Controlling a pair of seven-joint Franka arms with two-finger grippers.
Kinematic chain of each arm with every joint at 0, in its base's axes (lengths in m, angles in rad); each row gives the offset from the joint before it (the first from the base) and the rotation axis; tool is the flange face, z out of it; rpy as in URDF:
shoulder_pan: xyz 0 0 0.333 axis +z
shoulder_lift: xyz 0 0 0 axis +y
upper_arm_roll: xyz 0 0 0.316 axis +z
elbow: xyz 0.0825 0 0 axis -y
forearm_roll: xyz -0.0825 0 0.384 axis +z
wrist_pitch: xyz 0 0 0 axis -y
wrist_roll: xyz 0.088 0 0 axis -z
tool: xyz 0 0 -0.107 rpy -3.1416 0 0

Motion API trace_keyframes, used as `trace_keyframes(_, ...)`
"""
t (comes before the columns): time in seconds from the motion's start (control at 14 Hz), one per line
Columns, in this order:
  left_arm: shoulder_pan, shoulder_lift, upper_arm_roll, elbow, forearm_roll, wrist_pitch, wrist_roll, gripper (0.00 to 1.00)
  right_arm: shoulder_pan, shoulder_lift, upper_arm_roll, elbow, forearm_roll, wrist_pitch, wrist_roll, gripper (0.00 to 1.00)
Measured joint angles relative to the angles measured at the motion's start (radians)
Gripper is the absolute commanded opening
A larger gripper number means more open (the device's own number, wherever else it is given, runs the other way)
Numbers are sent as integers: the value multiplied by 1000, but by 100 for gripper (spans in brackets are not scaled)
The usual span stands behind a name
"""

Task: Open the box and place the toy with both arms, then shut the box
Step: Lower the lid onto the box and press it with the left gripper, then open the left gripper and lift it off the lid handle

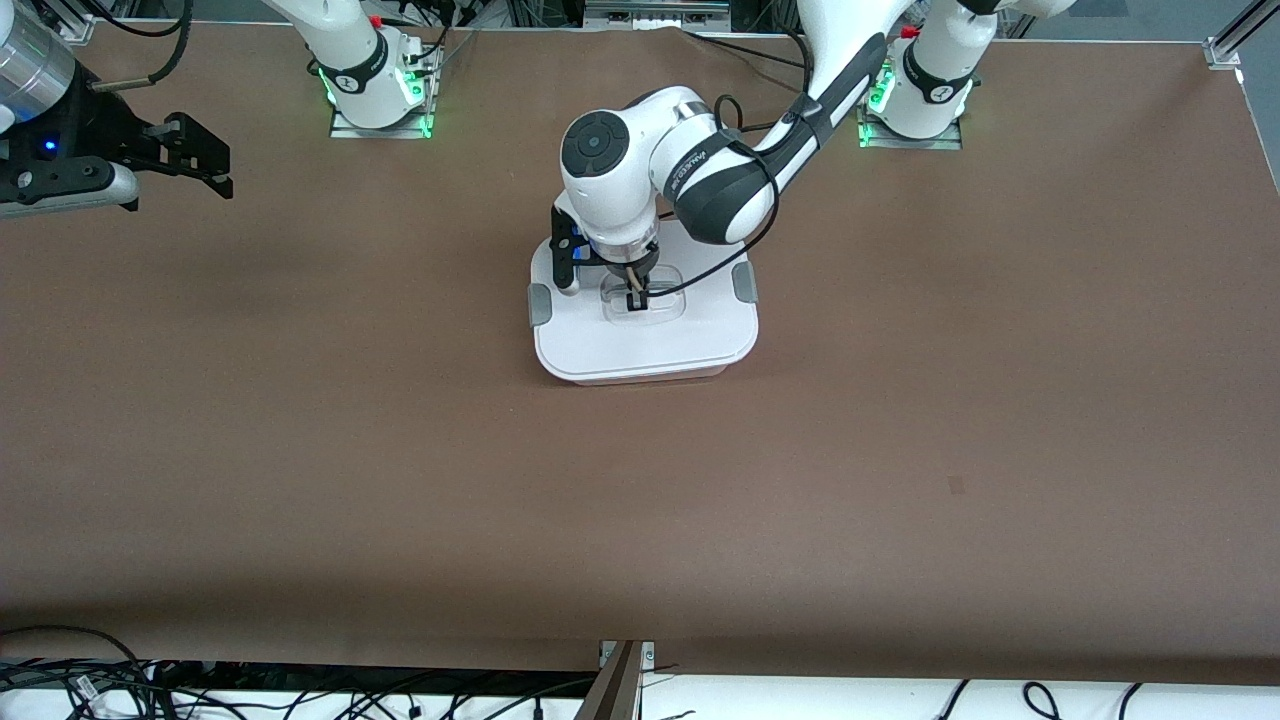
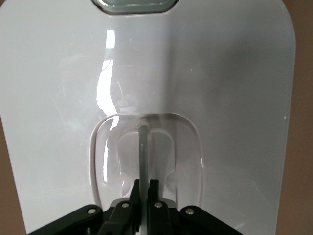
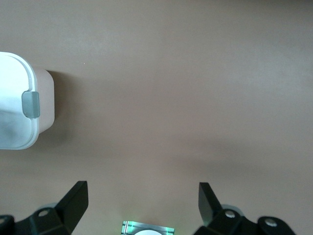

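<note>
L gripper (image 1: pixel 636 298) pinching box (image 1: pixel 645 340) lid handle (image 2: pixel 143 147); R gripper (image 3: pixel 142 203) waits, fingers apart

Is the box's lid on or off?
On. The white lid lies flat on the box; the left gripper pinches its centre handle. The right gripper waits, open.

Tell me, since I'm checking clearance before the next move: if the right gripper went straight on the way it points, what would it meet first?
Most likely bare table. The right gripper hangs open at the right arm's end, aimed down at brown surface beside the box. The box sits off its line, so it looks free until the tabletop.
</note>
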Motion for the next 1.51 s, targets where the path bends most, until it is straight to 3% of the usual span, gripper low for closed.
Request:
trace_keyframes(0.72, 6, -1, 1, -1, 0, 7, 81, 1, 0, 0, 0, 0, 0, 0, 0, 100)
trace_keyframes(0.79, 6, -1, 1, -1, 0, 7, 82, 27, 0, 0, 0, 0, 0, 0, 0, 100)
trace_keyframes(0.86, 6, -1, 1, -1, 0, 8, 81, 99, 0, 0, 0, 0, 0, 0, 0, 100)
trace_keyframes(1.22, 8, 3, 11, 4, -2, 16, 82, 100, 1, 0, 1, 0, 0, 0, 0, 100)
trace_keyframes(1.51, 24, 1, 12, 56, -25, -54, 82, 100, 1, 0, 1, 0, 0, 0, 1, 100)
